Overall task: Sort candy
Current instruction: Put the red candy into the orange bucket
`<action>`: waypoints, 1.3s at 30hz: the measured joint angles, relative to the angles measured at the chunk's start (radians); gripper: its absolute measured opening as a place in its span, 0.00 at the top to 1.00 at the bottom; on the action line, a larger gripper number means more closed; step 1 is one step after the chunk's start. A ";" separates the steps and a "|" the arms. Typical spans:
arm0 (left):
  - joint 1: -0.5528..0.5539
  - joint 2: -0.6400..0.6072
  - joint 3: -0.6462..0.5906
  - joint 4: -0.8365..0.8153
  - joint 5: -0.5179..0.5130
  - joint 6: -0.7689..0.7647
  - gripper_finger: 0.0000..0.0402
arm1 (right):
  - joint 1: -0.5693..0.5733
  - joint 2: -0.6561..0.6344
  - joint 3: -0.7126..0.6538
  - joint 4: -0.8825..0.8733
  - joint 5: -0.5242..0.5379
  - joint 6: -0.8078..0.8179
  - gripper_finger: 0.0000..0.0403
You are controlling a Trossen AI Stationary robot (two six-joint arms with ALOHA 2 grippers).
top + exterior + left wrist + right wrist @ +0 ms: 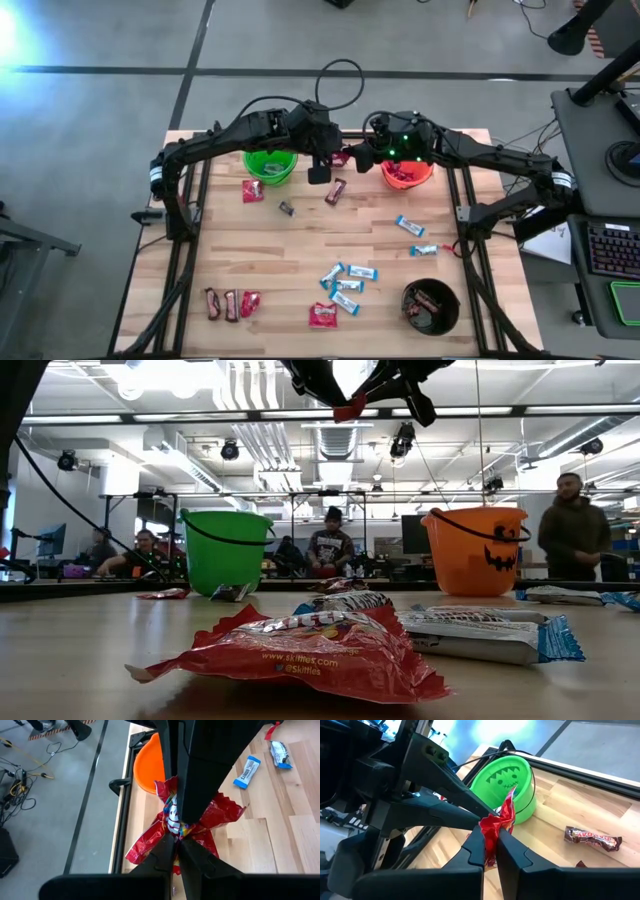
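A red candy packet (340, 158) is held in the air between the green bucket (269, 165) and the orange bucket (407, 172). Both grippers are shut on it. My left gripper (175, 842) comes from the green bucket's side and my right gripper (490, 842) from the orange bucket's side. The low view shows the packet (350, 408) high above the table. More candy lies flat on the wood: light-blue bars (345, 285), dark brown bars (335, 190) and red packets (322, 315). My left gripper pinches the red packet's crumpled middle (172, 827) between its two fingertips, coming at a downward slant from the table's left. The packet is lifted clear and its ends flare out either side of the fingers. My right gripper pinches the red packet (492, 827) between its two fingers, coming level from the table's right. One end of the packet (510, 800) sticks up past the fingers. The left gripper's fingertips (480, 814) meet the same packet just beyond mine.
A black bucket (430, 307) with brown bars in it stands at the near right corner. Blue bars (410, 225) lie right of centre, and brown bars with a red packet (228, 303) lie near left. People stand and sit beyond the table's far edge (570, 525).
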 joint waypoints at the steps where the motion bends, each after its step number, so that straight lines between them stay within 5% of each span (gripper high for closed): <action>1: 0.000 0.000 0.000 0.000 0.000 0.000 1.00 | 0.000 0.000 0.000 0.000 -0.002 0.000 0.97; 12: 0.000 0.000 0.000 0.000 0.002 0.000 0.99 | 0.000 -0.003 0.000 -0.003 -0.004 -0.009 0.97; 26: 0.000 0.000 0.004 -0.027 -0.009 0.000 0.81 | 0.000 -0.010 0.000 -0.035 -0.004 -0.019 0.97; 39: 0.000 0.000 0.019 -0.163 -0.029 0.006 0.78 | -0.017 -0.063 0.000 -0.310 0.174 -0.046 0.97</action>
